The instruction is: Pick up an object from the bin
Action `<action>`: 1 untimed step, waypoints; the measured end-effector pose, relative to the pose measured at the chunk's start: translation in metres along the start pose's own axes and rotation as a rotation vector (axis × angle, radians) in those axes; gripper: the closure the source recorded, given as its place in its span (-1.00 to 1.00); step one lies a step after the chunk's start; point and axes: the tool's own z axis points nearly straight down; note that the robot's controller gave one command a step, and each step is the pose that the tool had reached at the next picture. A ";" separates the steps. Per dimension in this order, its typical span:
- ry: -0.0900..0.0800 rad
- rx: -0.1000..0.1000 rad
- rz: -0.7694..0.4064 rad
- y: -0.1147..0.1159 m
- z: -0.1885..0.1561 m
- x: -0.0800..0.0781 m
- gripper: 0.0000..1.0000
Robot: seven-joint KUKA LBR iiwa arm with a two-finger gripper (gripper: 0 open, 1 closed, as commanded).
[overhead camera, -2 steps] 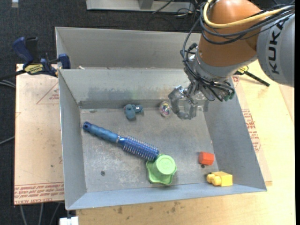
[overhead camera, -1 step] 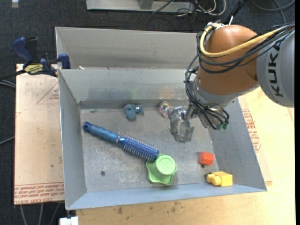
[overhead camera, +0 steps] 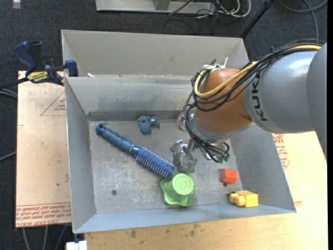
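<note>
Your gripper (overhead camera: 183, 155) sits low in the middle of the grey bin (overhead camera: 78, 155), under the orange wrist cover. You cannot tell from this angle whether it is released or clenched. It is just beside the bristled end of the blue brush (overhead camera: 136, 151), which lies slanted across the floor, handle towards the back left. A green cup (overhead camera: 178, 189) lies just in front of it. Off to the right lie an orange block (overhead camera: 228, 176) and a yellow toy (overhead camera: 244, 198); a small blue piece (overhead camera: 147, 123) rests by the back wall.
</note>
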 end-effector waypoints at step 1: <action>0.006 -0.002 0.000 0.001 0.003 0.002 -1.00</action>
